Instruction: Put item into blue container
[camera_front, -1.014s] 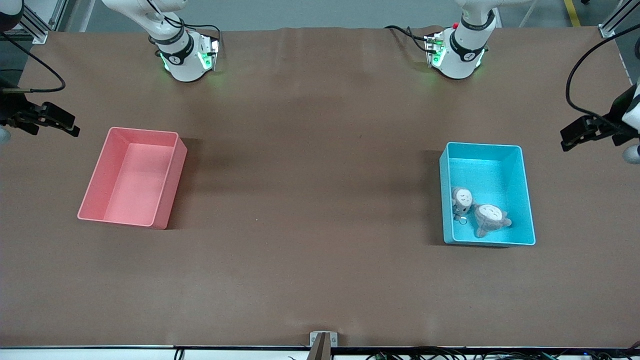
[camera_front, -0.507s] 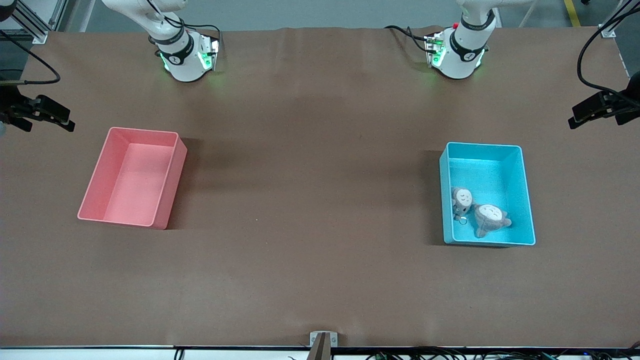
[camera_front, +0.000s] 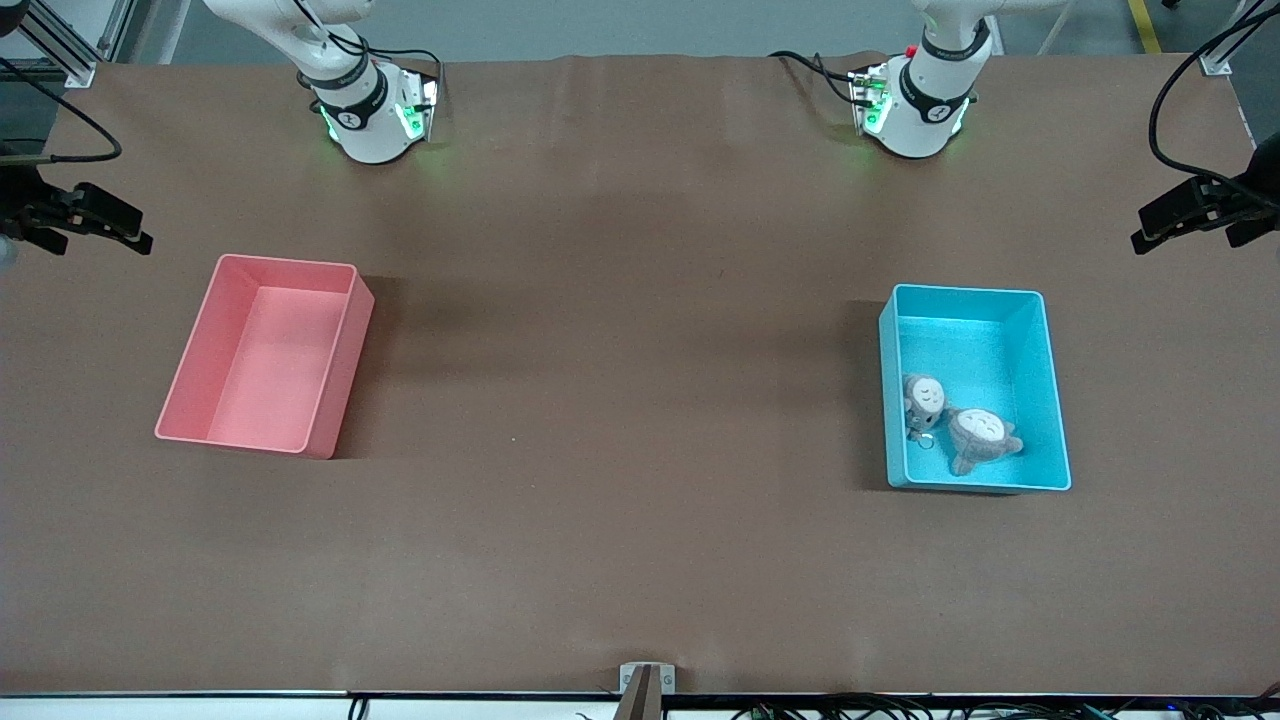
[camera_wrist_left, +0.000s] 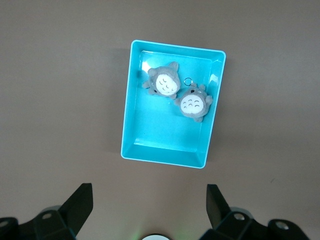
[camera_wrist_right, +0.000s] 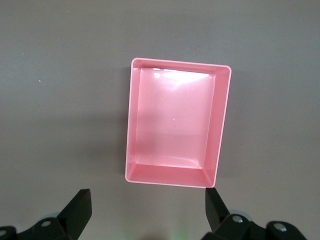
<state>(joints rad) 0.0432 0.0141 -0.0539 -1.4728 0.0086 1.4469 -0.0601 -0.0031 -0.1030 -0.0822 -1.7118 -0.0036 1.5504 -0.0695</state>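
I have the left gripper (camera_front: 1150, 232) hanging high over the left arm's end of the table, fingers (camera_wrist_left: 80, 205) spread wide and holding nothing. Below it and a little toward the table's middle sits the blue container (camera_front: 1052, 400), with two grey plush toys (camera_front: 980, 438) lying side by side, touching, in its end nearer the front camera. My right gripper (camera_front: 135, 230) hangs over the right arm's end, likewise spread and empty, with the pink bin (camera_front: 345, 355) below it, nothing inside.
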